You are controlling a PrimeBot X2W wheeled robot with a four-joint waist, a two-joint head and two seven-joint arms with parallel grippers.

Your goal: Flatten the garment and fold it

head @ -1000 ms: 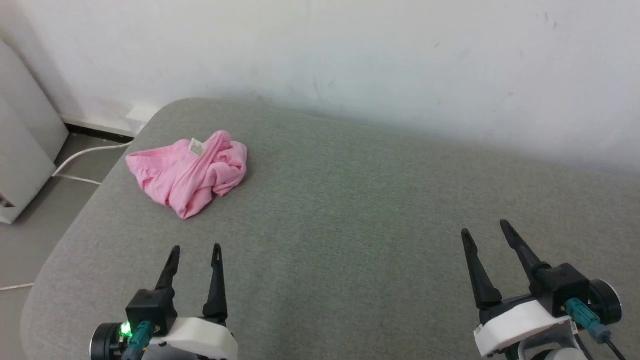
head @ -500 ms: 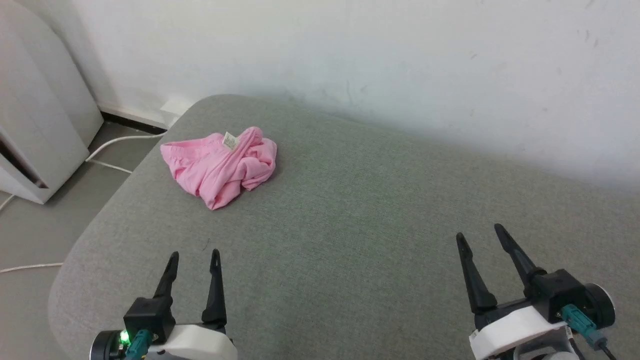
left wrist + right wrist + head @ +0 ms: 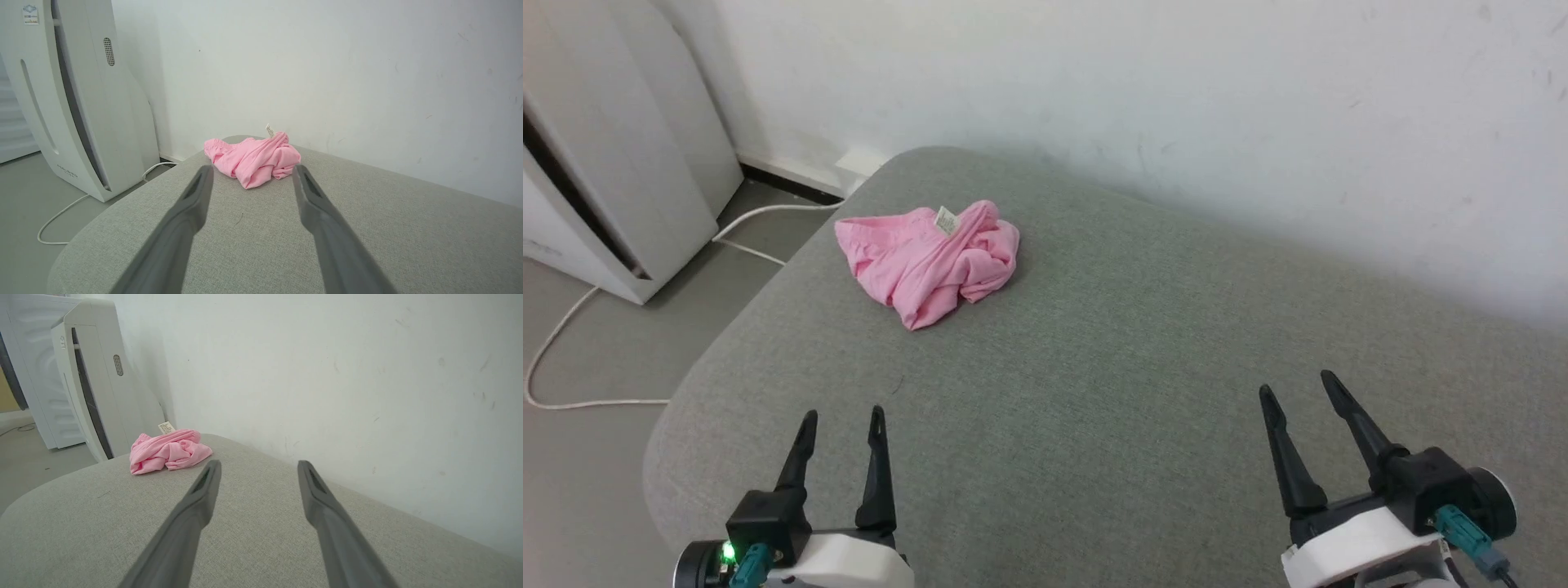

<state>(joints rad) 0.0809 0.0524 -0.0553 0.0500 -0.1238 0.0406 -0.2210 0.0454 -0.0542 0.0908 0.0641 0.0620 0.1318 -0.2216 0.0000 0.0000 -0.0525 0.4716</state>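
Room to move runs across the grey padded surface (image 3: pixel 1143 367), which rounds off at a far-left corner and meets the white wall (image 3: pixel 1176 98) along its far side. The garment (image 3: pixel 927 257), a crumpled pink heap with its white label (image 3: pixel 945 219) uppermost, lies near that corner (the left arm's fingers point toward it in the left wrist view). Past the edge stand a white appliance (image 3: pixel 613 163) and a white cable (image 3: pixel 605 402) on the floor. The left end effector (image 3: pixel 842 412) and right end effector (image 3: pixel 1295 383) hover at the near side, fingers spread, holding nothing, well apart from the garment.
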